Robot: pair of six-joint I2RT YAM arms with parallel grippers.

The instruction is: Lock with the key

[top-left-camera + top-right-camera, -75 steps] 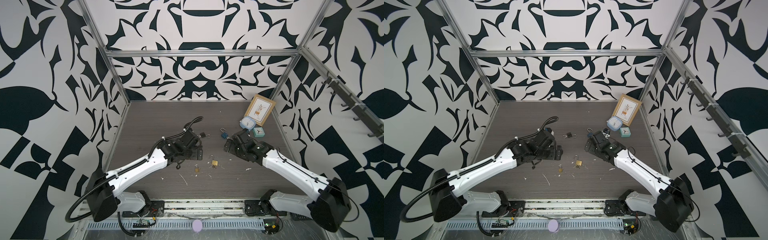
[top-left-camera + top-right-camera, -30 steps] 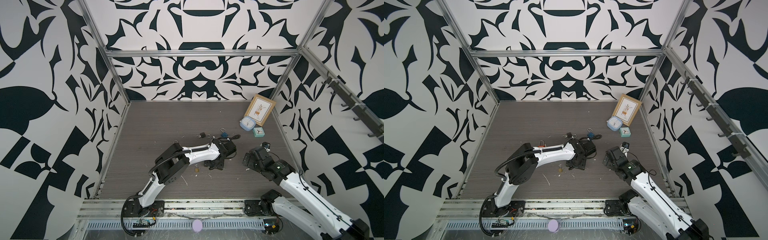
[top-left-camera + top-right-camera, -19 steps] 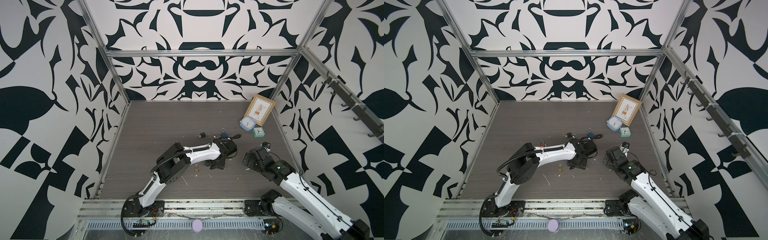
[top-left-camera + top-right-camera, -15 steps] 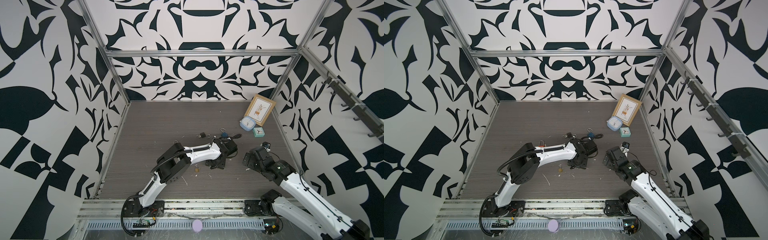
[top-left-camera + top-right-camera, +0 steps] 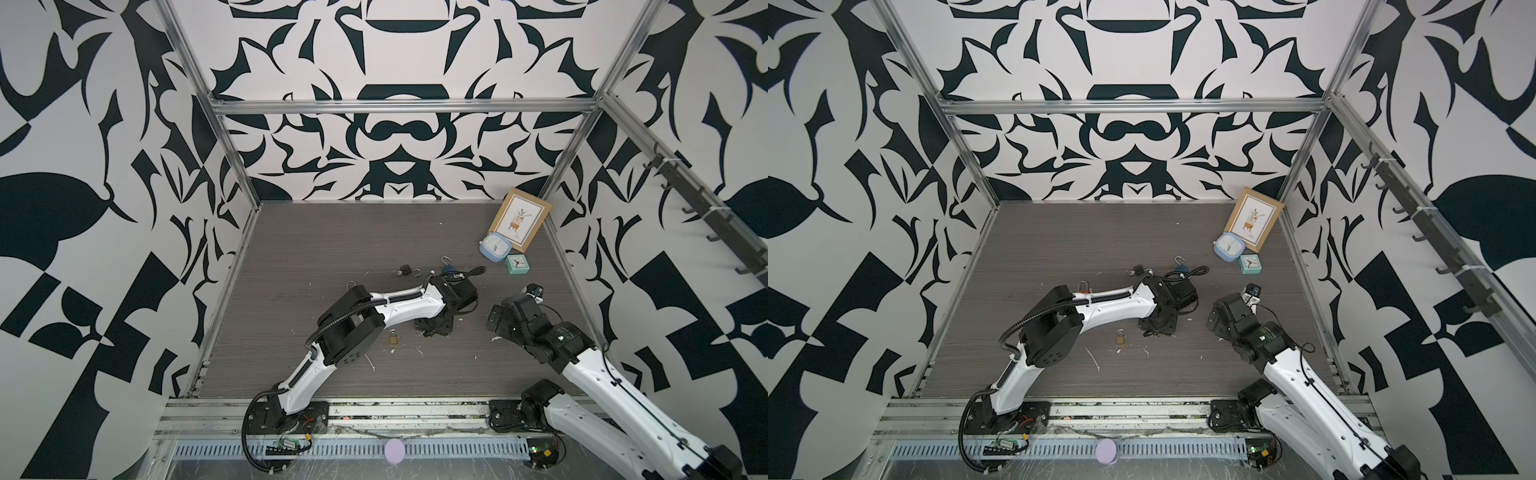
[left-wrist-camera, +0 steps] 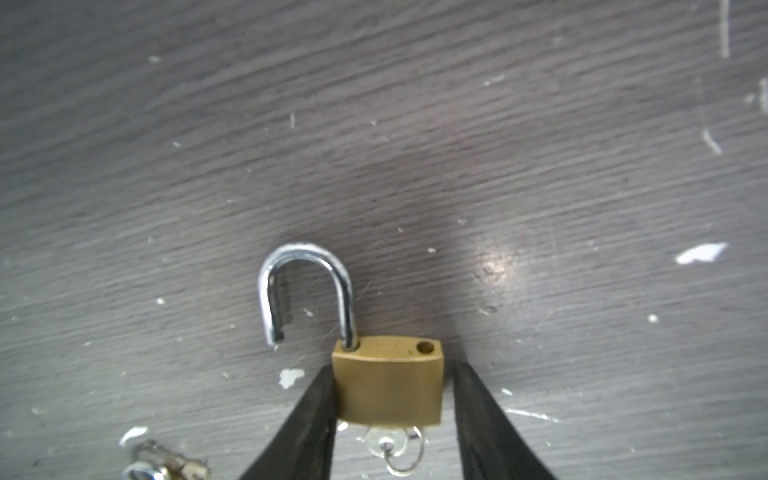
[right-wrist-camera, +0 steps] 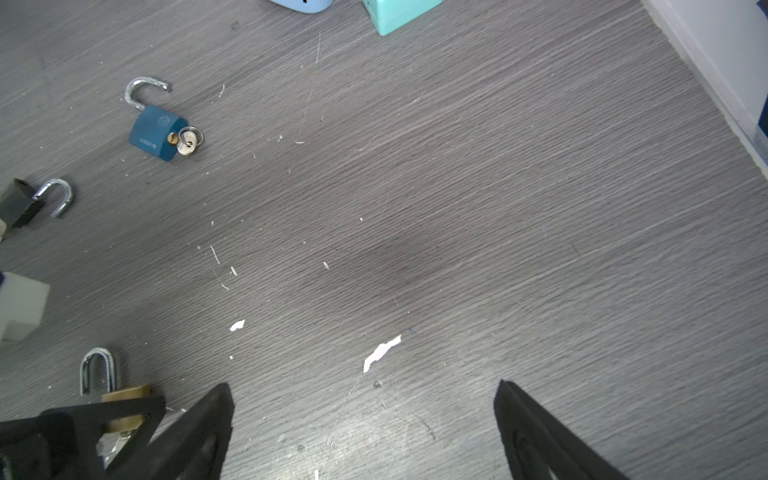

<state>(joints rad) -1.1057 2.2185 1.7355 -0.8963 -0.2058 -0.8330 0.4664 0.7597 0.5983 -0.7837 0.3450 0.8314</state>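
A brass padlock [image 6: 388, 382] lies flat on the grey floor with its silver shackle [image 6: 307, 286] swung open. A small key [image 6: 390, 442] on a ring sticks out of its underside. My left gripper [image 6: 392, 368] straddles the lock body: one finger touches its side and the other stands a sliver off. In both top views the left gripper [image 5: 434, 328] [image 5: 1156, 328] covers this lock. The right wrist view shows the same brass padlock [image 7: 124, 392] between those fingers. My right gripper [image 7: 363, 384] [image 5: 496, 324] hovers wide open over bare floor, to the right of the lock.
A second small brass padlock [image 5: 394, 337] lies left of the left gripper. A blue padlock [image 7: 158, 133] with a key and a black padlock [image 7: 16, 201] lie farther back. Two clocks [image 5: 494, 247] [image 5: 517, 264] and a picture frame [image 5: 521, 218] stand at the back right.
The left arm has swung right across the middle and dropped over the brass padlock, and its jaws have narrowed around the lock body. The right arm has drawn back to the right.
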